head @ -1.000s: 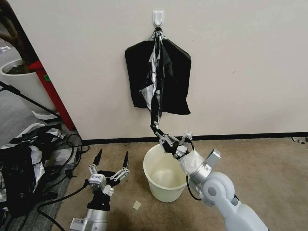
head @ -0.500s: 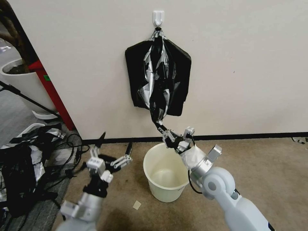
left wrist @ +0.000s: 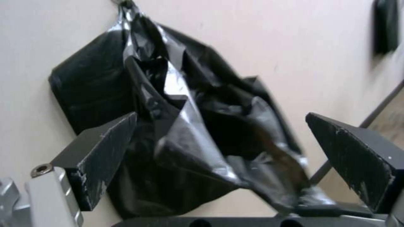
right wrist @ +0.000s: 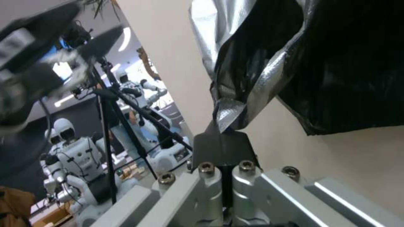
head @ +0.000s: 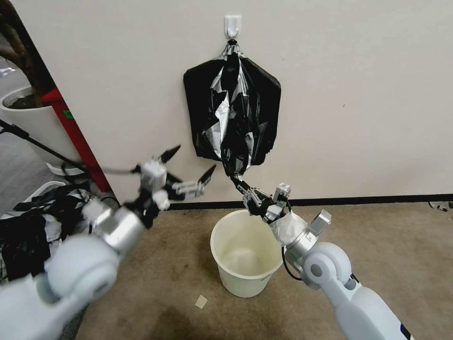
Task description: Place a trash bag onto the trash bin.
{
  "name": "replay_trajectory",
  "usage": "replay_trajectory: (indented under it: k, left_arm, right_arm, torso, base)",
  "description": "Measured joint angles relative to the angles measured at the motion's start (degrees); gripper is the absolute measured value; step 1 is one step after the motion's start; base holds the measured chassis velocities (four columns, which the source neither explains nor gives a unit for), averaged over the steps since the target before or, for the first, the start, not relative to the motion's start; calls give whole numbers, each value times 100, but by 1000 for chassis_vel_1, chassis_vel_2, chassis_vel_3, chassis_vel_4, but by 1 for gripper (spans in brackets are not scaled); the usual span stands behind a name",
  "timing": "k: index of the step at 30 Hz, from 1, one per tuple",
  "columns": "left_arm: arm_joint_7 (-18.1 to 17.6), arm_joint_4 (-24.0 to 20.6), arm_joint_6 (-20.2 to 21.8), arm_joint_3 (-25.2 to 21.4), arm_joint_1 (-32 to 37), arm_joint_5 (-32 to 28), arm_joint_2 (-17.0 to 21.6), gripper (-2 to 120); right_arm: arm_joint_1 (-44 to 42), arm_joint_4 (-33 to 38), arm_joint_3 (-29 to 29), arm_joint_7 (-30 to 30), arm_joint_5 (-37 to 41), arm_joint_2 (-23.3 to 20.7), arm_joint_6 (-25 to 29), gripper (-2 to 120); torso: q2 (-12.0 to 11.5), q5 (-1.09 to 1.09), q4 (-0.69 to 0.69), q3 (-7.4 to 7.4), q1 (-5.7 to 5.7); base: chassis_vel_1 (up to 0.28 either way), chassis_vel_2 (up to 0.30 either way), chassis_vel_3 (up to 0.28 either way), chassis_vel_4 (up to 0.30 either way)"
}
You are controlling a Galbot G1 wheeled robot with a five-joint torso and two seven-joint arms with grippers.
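The trash bag (head: 233, 123), glossy black with silver creases, hangs bunched from a wall hook (head: 233, 24) in front of a flat black pad of bags (head: 266, 89). My right gripper (head: 239, 182) is shut on the bag's lower tip, just above the far rim of the trash bin (head: 218, 238), a cream-white bucket on the carpet. The right wrist view shows that gripper (right wrist: 221, 132) pinching the silver tip of the bag (right wrist: 261, 63). My left gripper (head: 191, 161) is raised and open, left of the bag's lower end. In the left wrist view the bag (left wrist: 198, 132) lies beyond its spread fingers (left wrist: 101, 151).
A black-and-silver plastic heap (head: 28, 231) and cables lie on the floor at the left. Behind them stand a red post (head: 71, 127), a white plant pot (head: 28, 118) and a tripod leg (head: 37, 146). A paper scrap (head: 201, 301) lies on the carpet before the bin.
My left arm has swung up from near the floor toward the bag, still open. My right gripper has risen slightly, and the stretched bag has slackened and puffed out.
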Motion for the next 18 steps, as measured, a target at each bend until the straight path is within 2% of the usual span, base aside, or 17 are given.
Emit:
replay_trajectory:
  k: [1, 2, 5, 6, 8, 9, 12, 13, 15, 18]
  left_arm:
    - [-146, 47, 264, 392, -484, 12, 25, 100]
    - [-146, 47, 264, 392, -484, 12, 25, 100]
    - [-357, 300, 719, 1481, -1779, 350, -74, 100]
    - [-357, 300, 719, 1481, -1779, 350, -74, 100]
    - [-502, 515, 1209, 2210, -2639, 635, -268, 100]
    - [-502, 515, 1209, 2210, -2639, 635, -268, 100]
    - [-618, 796, 1670, 2955, -3522, 836, -513, 100]
    - [-618, 796, 1670, 2955, -3522, 836, -513, 100]
    - [-714, 958, 2044, 3289, -3979, 838, -689, 100]
    - [-729, 1095, 2139, 3494, -4196, 837, -802, 100]
  right_arm:
    - [0, -9, 0, -4, -9, 24, 0, 0]
    - [0, -9, 0, -4, -9, 24, 0, 0]
    - [-13, -11, 2, -28, -38, 70, -3, 0]
    - [-13, -11, 2, -28, -38, 70, -3, 0]
    - [-45, 4, 23, -33, -52, 79, -8, 0]
    - [-45, 4, 23, -33, -52, 79, -8, 0]
    - [-92, 37, 79, -44, -55, 71, -10, 0]
    - [-92, 37, 79, -44, -55, 71, -10, 0]
    - [-112, 60, 115, -48, -55, 69, -10, 0]
    - [-123, 82, 139, -49, -55, 75, -10, 0]
  torso:
    - [0, 1, 0, 0, 0]
    - [0, 1, 0, 0, 0]
    - [0, -1, 2, 0, 0]
    - [0, -1, 2, 0, 0]
    - [0, -1, 0, 0, 0]
    - [0, -1, 0, 0, 0]
    - [-1, -2, 1, 0, 0]
    - [-1, -2, 1, 0, 0]
    - [0, 1, -1, 0, 0]
    - [0, 0, 0, 0, 0]
  base:
    - [0, 0, 0, 0]
    - [0, 0, 0, 0]
    - [0, 0, 0, 0]
    - [0, 0, 0, 0]
    - [0, 0, 0, 0]
    - [0, 0, 0, 0]
    - [0, 0, 0, 0]
    - [0, 0, 0, 0]
    - [0, 0, 0, 0]
    - [0, 0, 0, 0]
